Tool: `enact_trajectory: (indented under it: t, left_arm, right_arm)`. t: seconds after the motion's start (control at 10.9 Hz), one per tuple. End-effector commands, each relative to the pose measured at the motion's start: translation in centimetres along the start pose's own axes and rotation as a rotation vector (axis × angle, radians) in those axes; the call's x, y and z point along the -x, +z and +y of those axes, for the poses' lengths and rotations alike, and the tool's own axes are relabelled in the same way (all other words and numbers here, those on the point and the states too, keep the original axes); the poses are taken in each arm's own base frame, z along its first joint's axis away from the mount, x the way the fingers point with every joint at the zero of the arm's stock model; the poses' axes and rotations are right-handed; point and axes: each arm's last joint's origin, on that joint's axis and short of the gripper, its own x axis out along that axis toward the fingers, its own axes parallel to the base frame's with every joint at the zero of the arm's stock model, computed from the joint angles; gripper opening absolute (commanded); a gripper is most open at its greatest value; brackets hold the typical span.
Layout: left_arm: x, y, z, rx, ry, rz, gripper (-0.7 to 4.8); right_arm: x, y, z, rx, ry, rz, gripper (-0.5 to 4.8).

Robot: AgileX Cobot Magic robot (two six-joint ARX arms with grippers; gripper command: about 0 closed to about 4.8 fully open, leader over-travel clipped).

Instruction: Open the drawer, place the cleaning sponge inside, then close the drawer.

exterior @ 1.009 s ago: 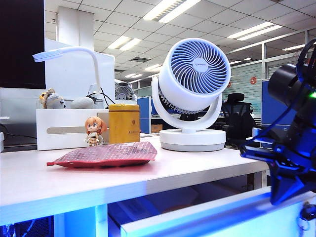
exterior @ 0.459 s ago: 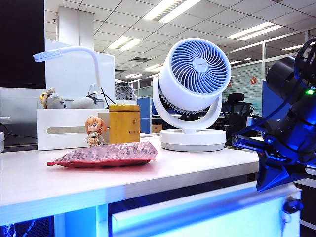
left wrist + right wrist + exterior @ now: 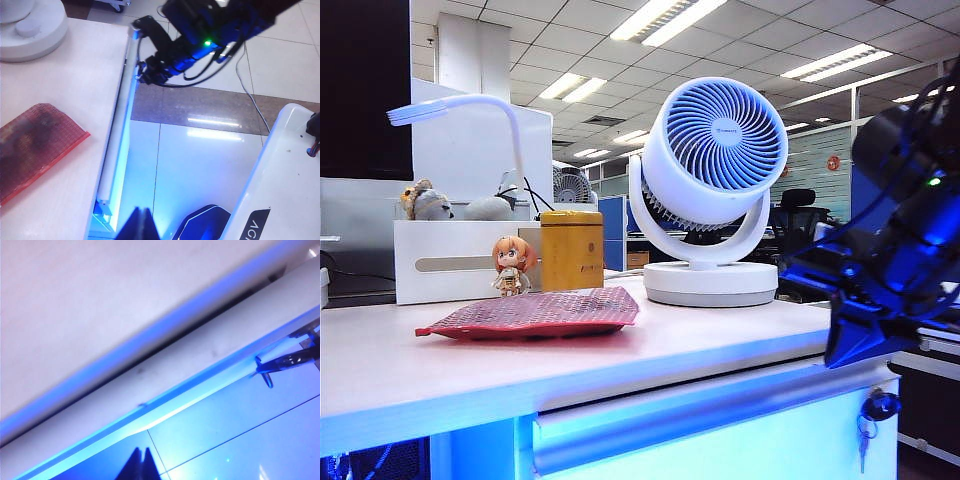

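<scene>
Reading the drawer (image 3: 720, 445) as all but home under the desk top (image 3: 620, 350), with a blue-lit front and the bar handle (image 3: 690, 425) along it. Placing the right gripper (image 3: 842, 352) at the key end of the front, tips pressed together, nothing pinched. Can't confirm contact with the front. Finding the left gripper (image 3: 143, 227) well clear, out over the floor beside the desk edge, tips likewise pressed together, empty. No sign of the cleaning sponge in any view. Presumably inside the drawer, can't verify.

Risks:
- Racking the drawer by pushing this far off-centre, jamming it short of flush.
- Snagging the keys (image 3: 868, 418) hanging just below the tips.
- Skidding off the top edge of the front, given so little face on closed tips.
- Calling it done off the exterior view alone and leaving a gap.

Views:
- Exterior: gives the drawer front, keys, fan (image 3: 715, 180) and red mesh pouch (image 3: 535, 312), but nothing on seam depth.
- Left wrist: looks down along the desk edge, shows the handle lying just off it and the right arm at the far end.
- Right wrist: close and blurred, shows a dark sliver between desk top and drawer. Hints at not fully shut.
</scene>
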Motion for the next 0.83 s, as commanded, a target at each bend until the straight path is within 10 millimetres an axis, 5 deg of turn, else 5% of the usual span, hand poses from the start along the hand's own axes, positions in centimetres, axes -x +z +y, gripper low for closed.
enact_trajectory:
  t: [0.09, 0.83]
  left_arm:
    - [0.1, 0.2, 0.0, -0.008, 0.002, -0.013, -0.05]
    - [0.1, 0.2, 0.0, -0.008, 0.003, -0.014, -0.05]
  right_arm:
    - [-1.1, 0.8, 0.4, -0.011, 0.038, 0.040, -0.06]
    - [-3.4, 3.5, 1.2, -0.011, 0.077, 0.039, -0.06]
